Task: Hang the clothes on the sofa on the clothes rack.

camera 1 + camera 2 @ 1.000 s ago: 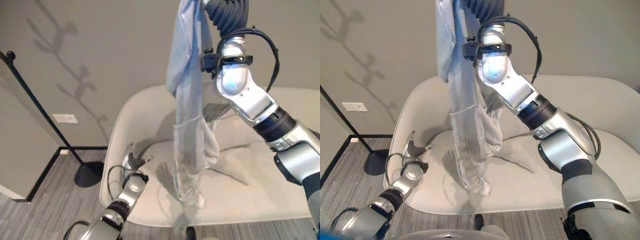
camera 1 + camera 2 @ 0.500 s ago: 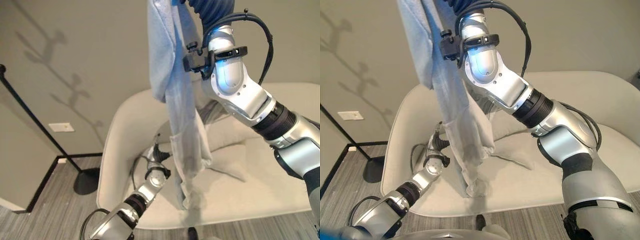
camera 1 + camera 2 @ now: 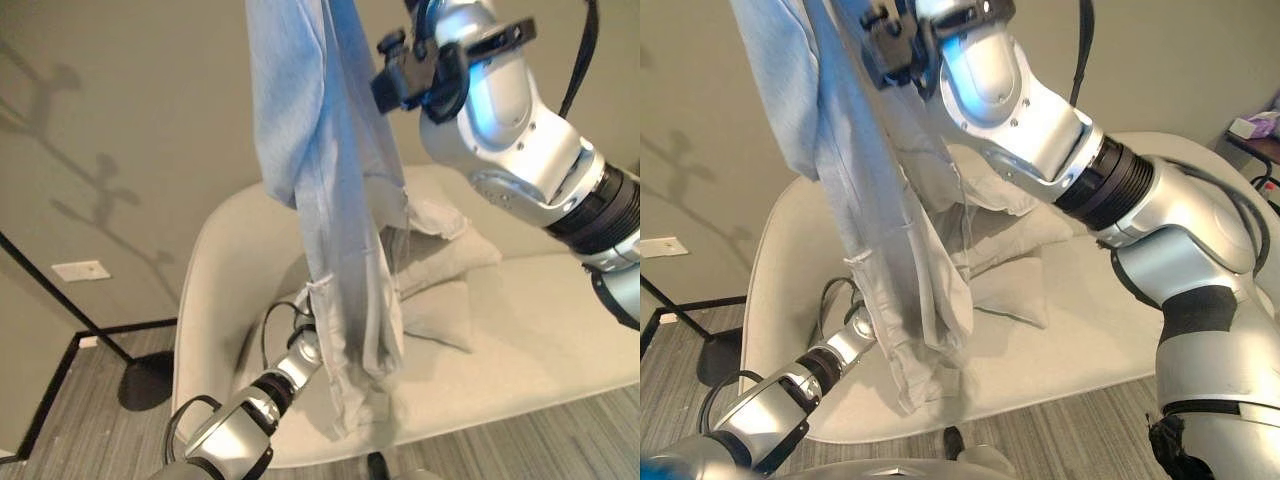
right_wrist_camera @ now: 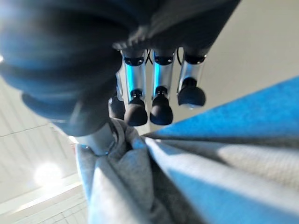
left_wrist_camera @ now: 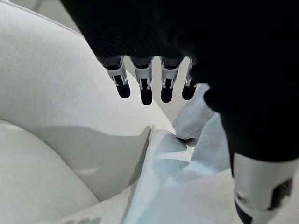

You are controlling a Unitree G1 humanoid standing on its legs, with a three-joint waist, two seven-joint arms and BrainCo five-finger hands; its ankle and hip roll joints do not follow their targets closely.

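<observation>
My right hand (image 4: 140, 100) clamps a pale blue garment (image 3: 330, 200), lifted high above the sofa (image 3: 520, 310).

My left hand (image 5: 154, 86), fingers straight and apart, reaches near its hem. The garment is off the sofa; hanging on the rack (image 3: 60, 310) remains.

A plain pale blue-grey garment (image 3: 335, 200) is seen against a cream-white sofa (image 3: 520, 310) with matching cushions (image 3: 440, 300). The rack's base and pole (image 3: 135, 375) are black. The floor (image 3: 60, 440) is striped in grey tones, and the wall (image 3: 130, 130) is painted dull beige.
</observation>
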